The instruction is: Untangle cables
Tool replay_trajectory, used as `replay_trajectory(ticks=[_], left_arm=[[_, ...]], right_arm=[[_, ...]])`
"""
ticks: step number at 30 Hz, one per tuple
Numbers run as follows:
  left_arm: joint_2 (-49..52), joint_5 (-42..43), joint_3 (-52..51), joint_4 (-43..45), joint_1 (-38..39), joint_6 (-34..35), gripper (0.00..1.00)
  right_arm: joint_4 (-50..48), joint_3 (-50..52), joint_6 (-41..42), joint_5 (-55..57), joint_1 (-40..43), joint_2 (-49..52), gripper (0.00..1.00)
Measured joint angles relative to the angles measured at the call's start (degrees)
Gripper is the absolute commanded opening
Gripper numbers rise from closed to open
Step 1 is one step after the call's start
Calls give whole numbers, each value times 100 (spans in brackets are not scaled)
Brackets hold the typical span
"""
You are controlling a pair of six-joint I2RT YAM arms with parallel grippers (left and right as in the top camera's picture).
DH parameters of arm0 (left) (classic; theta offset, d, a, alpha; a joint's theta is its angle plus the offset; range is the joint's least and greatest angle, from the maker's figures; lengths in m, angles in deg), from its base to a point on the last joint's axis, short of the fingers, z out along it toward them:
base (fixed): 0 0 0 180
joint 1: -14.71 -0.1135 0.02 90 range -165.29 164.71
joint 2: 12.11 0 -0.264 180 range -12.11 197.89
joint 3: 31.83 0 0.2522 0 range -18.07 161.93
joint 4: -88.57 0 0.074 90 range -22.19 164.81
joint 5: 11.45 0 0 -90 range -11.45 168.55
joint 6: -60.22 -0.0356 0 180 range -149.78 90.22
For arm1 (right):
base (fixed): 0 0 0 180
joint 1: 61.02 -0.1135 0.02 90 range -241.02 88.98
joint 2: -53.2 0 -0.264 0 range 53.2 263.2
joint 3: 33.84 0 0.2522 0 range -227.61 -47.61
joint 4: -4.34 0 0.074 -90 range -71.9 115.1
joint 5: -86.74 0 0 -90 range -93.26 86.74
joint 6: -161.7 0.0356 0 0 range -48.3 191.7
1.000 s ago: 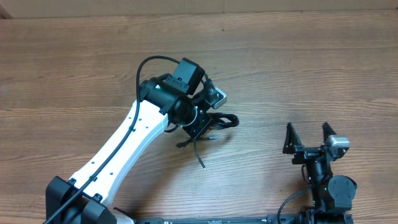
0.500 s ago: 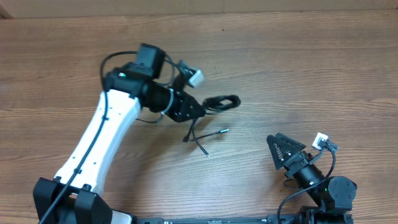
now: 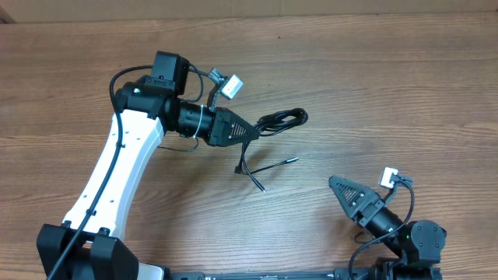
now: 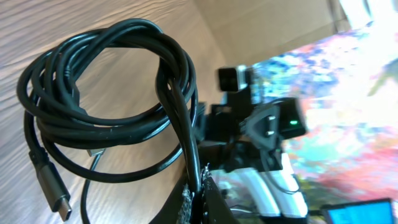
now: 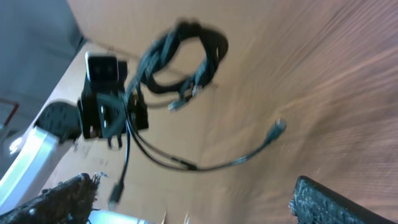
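Left hand (image 3: 251,134) closed on the coiled black cables (image 3: 282,120) near the middle of the wooden surface (image 3: 389,93).
The coil sticks out past its fingertips, with loose plug-ended strands trailing below; the right hand (image 3: 336,185) stands wide open, well apart, holding nothing.

In the right wrist view the cables (image 5: 180,56) are smeared by blur, but their strands and plugs can still be told apart. From overhead, the spot where the left gripper (image 3: 255,134) meets the cables is hidden under its black body. In the left wrist view the lower edge cuts off the jaws just below the cables.
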Motion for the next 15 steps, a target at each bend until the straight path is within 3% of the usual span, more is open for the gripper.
replay_trajectory(ticks=[1,8,15], left_arm=[[0,114,0,0,0,13,4],[0,636,0,0,0,286,4],[0,544,0,0,0,385,4]], right_arm=[[4,0,22,-90,-2,0,83],[13,0,828,-170,-9,0,84],[-269,0,1316,348,-107,0,84]])
